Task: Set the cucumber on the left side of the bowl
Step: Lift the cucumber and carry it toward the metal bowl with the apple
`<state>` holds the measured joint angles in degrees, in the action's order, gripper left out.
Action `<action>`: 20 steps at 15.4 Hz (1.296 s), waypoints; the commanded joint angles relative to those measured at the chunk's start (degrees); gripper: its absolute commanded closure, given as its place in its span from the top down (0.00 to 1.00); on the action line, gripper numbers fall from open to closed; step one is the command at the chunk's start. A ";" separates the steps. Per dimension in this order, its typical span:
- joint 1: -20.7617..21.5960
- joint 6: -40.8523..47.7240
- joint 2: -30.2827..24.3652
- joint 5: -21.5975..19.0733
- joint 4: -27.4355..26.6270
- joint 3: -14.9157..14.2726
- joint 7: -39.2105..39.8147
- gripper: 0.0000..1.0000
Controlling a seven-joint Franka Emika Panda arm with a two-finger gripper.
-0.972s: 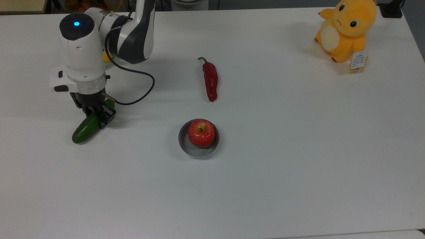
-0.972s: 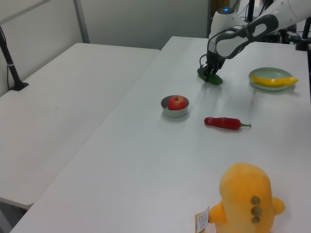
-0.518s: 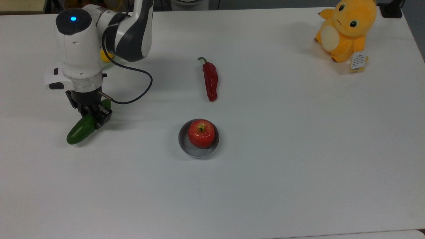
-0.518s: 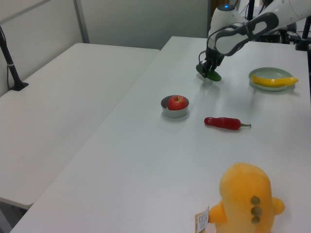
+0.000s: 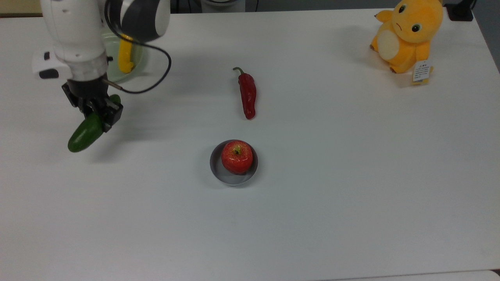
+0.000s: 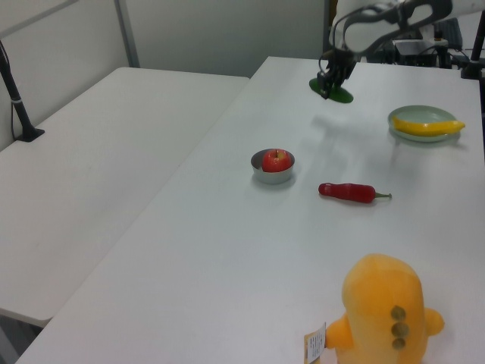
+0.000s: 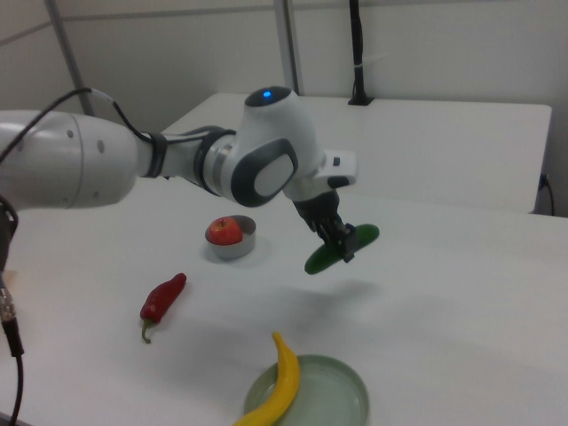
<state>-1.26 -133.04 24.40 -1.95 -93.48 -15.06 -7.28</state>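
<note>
Top view first: the gripper (image 5: 97, 113) sits at the top view's left, its jaws clamped around the middle of the cucumber (image 5: 85, 133). The cucumber is tilted, with its lower end pointing toward the bottom-left, and a soft shadow on the table (image 5: 351, 175) sits a bit off from it. The bowl (image 5: 233, 163) is near the centre, well apart from the cucumber, and a red apple (image 5: 236, 156) is sitting in it. A red chili (image 5: 247, 93) lies above the bowl, not touching it. A pale green plate (image 5: 134, 64) with a yellow banana-looking thing (image 5: 125, 58) on it is partly tucked behind the arm. An orange plush toy (image 5: 408, 35) sits at the top right corner.

Left view: the gripper (image 6: 329, 85) is at the far end of the table (image 6: 227, 265), holding the cucumber (image 6: 339, 95) clearly off the surface. The bowl (image 6: 272, 168) with the apple (image 6: 276, 160) is closer to the camera, the chili (image 6: 348, 192) lies to its right, and the plate (image 6: 424, 121) with the yellow thing (image 6: 428, 127) is at the far right.

Right view: the gripper (image 7: 340, 244) pinches the cucumber (image 7: 342, 248) mid-length, and it hangs slanted in the air above the table (image 7: 461, 293). The bowl (image 7: 235, 240) and apple (image 7: 224, 231) are off to the right view's left of it. The chili (image 7: 163, 299) and plate (image 7: 319, 390) are nearer the camera.
</note>
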 commanded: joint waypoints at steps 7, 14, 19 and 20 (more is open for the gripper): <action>7.40 0.77 -5.68 0.90 -0.83 7.32 -3.61 0.16; 12.06 0.41 -5.07 1.77 0.84 14.26 -6.52 0.16; 16.01 -3.54 -0.42 4.50 0.84 15.59 -8.01 0.18; 16.63 -3.63 0.55 4.67 0.84 15.59 -8.02 0.18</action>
<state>13.16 -134.50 21.71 1.08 -92.55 0.71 -13.85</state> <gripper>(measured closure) 0.533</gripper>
